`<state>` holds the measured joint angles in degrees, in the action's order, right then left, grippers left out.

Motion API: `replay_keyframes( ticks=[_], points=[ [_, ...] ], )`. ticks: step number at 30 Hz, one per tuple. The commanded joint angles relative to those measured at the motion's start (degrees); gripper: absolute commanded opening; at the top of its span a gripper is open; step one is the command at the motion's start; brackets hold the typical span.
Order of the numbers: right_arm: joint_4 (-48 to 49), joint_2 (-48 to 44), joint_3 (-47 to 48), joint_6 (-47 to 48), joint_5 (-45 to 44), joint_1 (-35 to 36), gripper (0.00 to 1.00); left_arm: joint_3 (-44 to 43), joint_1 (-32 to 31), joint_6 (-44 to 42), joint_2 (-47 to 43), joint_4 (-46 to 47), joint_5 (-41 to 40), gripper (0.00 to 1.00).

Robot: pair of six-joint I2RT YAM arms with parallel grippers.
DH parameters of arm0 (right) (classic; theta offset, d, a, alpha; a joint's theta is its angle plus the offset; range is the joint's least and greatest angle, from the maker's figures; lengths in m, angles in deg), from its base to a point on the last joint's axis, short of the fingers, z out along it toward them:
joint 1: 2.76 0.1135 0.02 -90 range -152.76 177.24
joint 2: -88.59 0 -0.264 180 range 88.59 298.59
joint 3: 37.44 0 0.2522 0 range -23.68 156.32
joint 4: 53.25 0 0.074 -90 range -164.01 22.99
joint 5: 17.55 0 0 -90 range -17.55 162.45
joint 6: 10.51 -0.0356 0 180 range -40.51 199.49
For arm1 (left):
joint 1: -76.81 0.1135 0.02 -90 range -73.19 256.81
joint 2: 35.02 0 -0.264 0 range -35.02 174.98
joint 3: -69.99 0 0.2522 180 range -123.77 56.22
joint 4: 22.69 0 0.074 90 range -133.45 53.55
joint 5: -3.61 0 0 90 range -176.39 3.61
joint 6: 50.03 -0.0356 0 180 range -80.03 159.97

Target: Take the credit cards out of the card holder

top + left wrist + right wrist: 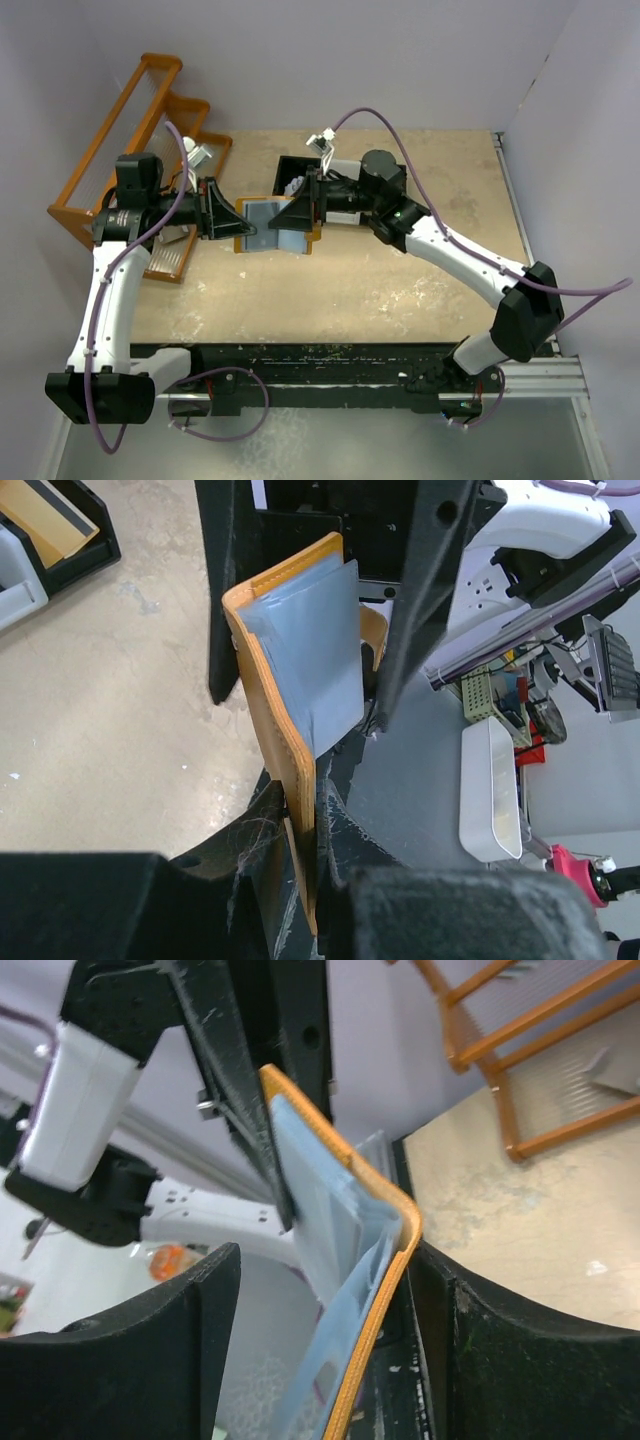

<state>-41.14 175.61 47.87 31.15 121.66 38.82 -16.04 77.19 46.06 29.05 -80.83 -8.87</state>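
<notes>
The card holder (262,222) hangs open between my two grippers above the table, tan-orange outside and pale blue-grey inside. My left gripper (243,232) is shut on its left half; the left wrist view shows the orange edge (300,780) pinched between the fingers (312,815). My right gripper (284,222) is open around the other half. In the right wrist view that half (385,1300) rests against one finger (500,1360), with a wide gap to the other. No credit cards show clearly in the holder's pockets. A flat tan card-like piece (45,515) with a dark stripe lies in the black tray.
The black tray (296,168) sits just behind the holder with white scraps in it. An orange wire rack (120,150) stands at the table's far left. Bare tan tabletop (340,290) lies in front of the grippers.
</notes>
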Motion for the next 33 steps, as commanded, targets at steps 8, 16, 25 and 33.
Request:
replay_keyframes(
  ticks=[8,16,25,33],
  points=[
    [-11.8,-0.1,4.8,9.4,-16.5,2.4,0.56,-0.4,-0.2,4.9,-0.6,5.2,7.9,0.04],
    [-7.8,-4.9,0.3,8.1,-21.5,3.2,0.07,-2.4,-0.2,6.3,0.6,3.3,8.2,0.21],
    [5.7,-5.5,-5.1,-3.9,-8.0,1.7,0.0,-2.8,-0.2,3.1,-0.6,0.4,9.9,0.47],
    [22.0,-6.3,-11.9,-14.7,-3.4,-2.8,0.0,-3.0,-0.1,-0.5,-1.3,-2.8,12.7,0.56]
  ],
)
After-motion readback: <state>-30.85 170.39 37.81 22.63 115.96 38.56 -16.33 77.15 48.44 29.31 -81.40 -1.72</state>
